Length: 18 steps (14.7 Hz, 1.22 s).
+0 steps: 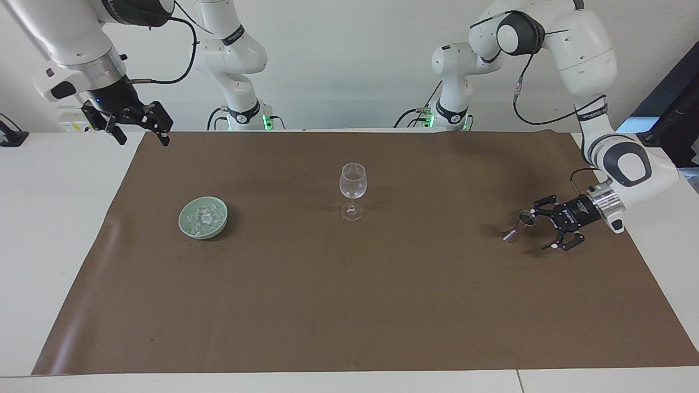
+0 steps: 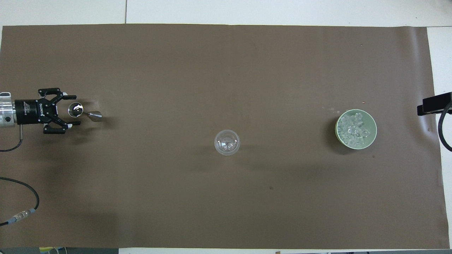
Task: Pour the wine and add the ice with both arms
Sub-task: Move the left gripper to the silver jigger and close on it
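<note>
Covering the white table [image 1: 49, 229], a brown mat [image 1: 349, 305] is shown before a pale wall. The ice [image 1: 204, 218], small glassy cubes, is heaped in a pale green bowl [image 1: 185, 229] toward the right arm's end; the stemmed glass [image 1: 352, 188] appears empty. The left gripper [image 1: 540, 229] is spread wide beside the metal jigger [image 1: 520, 226]; the right gripper [image 1: 141, 136] is held spread above the mat's short edge.

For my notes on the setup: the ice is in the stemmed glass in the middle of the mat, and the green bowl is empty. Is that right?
No. The overhead view shows the ice heaped in the green bowl, toward the right arm's end; the stemmed glass in the middle of the mat holds no ice.
</note>
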Available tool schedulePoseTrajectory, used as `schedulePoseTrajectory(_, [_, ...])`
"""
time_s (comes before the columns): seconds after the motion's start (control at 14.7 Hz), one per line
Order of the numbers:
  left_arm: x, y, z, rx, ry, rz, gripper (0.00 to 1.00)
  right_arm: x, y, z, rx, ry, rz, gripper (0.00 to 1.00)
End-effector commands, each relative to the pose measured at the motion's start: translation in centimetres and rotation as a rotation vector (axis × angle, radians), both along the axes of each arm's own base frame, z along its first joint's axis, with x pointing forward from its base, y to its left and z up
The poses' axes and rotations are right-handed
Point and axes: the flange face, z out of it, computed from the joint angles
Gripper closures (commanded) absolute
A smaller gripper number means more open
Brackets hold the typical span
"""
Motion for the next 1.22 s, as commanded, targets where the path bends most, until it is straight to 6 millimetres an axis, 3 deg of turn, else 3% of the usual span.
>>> schedulePoseTrajectory(0.0, [-1.9, -1.1, 0.1, -0.028, -0.014, 0.03, 0.0, -0.4, -0.1, 0.0, 0.026, 0.003, 0.011, 0.0])
schedulePoseTrajectory(0.27, [-3.4, -2.0, -0.8, -0.084, -0.06, 0.049, 0.02, -0.4, -0.2, 0.0, 0.026, 0.003, 0.01, 0.0])
schedulePoseTrajectory(0.41, [-3.4, -2.1, -0.8, -0.092, -0.066, 0.049, 0.04, -0.4, -0.2, 0.0, 0.026, 0.003, 0.01, 0.0])
schedulePoseTrajectory(0.54, [-3.4, -2.1, -0.5, -0.115, -0.081, 0.068, 0.12, -0.4, -0.1, 0.0, 0.026, 0.003, 0.011, 0.0])
schedulePoseTrajectory(1.16, [-4.1, -1.9, -0.6, -0.135, -0.098, 0.072, 0.22, -0.4, -0.1, 0.0, 0.026, 0.003, 0.011, 0.0])
